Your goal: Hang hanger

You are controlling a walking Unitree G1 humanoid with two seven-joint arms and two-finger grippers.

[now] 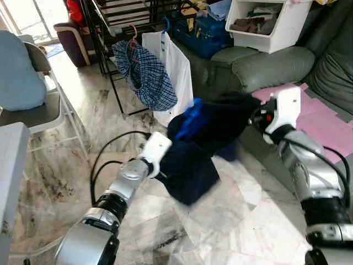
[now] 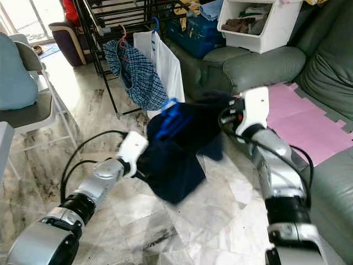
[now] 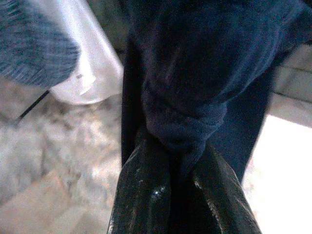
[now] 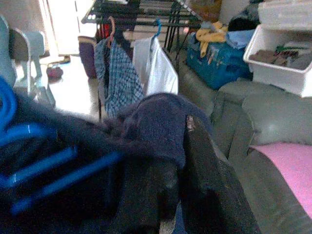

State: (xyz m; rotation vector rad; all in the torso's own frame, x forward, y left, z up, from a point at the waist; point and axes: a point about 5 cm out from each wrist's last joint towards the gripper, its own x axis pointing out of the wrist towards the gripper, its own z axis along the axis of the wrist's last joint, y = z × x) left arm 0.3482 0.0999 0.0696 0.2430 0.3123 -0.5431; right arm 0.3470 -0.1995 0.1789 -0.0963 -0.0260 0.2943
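Hanger point(image 1: 190, 118), blue, sits inside the dark navy garment point(image 1: 193, 160) I'm carrying between both arms. Left tool point(image 3: 178, 180) pinches a fabric fold low down; right tool point(image 4: 168, 190) clamps cloth higher. Rack point(image 1: 118, 22) lies ahead and leftward, well apart, beyond the checked shirt point(image 1: 144, 74).

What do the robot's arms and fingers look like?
Both arms are shiny silver tubes with black ring joints. The left arm has black cables looping off it, and the right arm has a thin black cable along it. Each wrist ends in a white boxy block. The left tool has two long, glossy black fingers; the right tool looks the same.
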